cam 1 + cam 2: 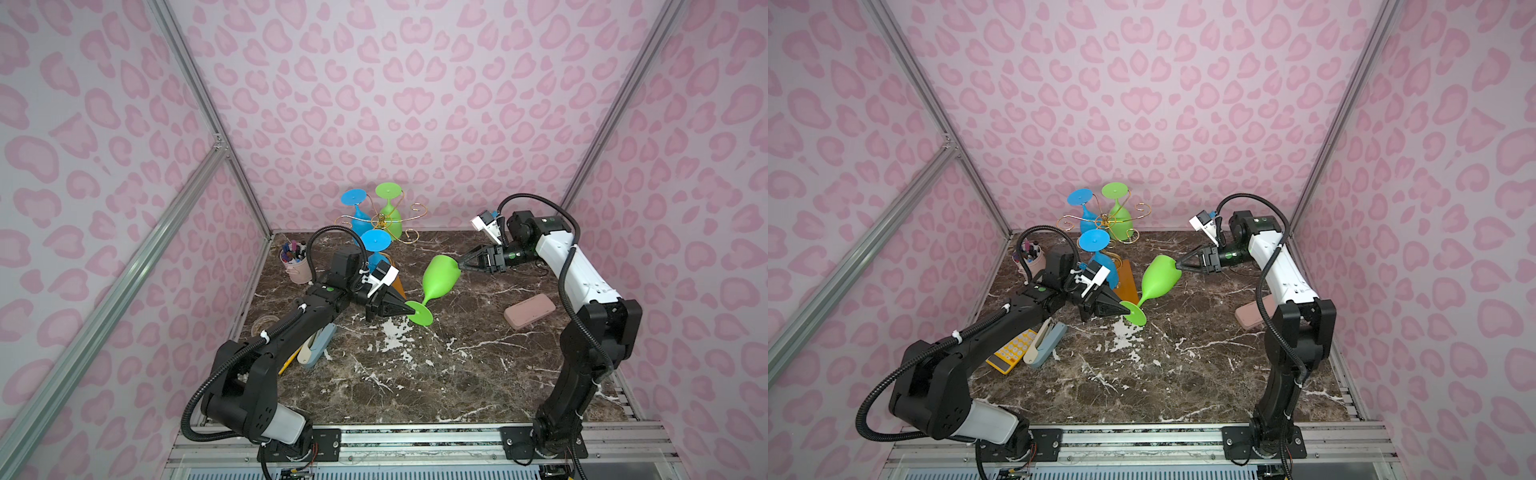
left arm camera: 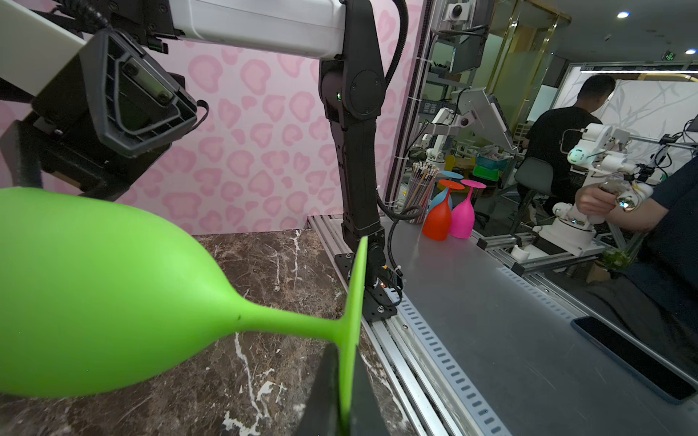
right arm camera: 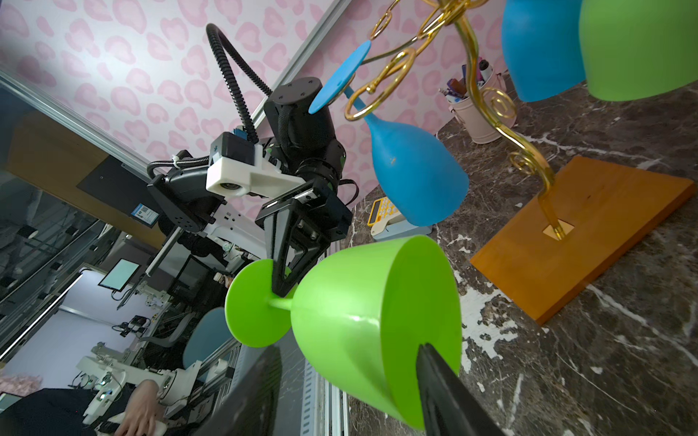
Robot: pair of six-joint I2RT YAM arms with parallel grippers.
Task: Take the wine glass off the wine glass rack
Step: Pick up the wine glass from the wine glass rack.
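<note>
Green wine glass [image 2: 94, 294] (off rack [image 3: 589, 241]): foot clenched in L claw [image 1: 409, 310], rim btwn R claw [image 1: 460, 266] jaws, grip unclear.

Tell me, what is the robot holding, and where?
The left gripper pinches the green wine glass by its foot. The right gripper is at the rim; whether it grips cannot be told.
</note>
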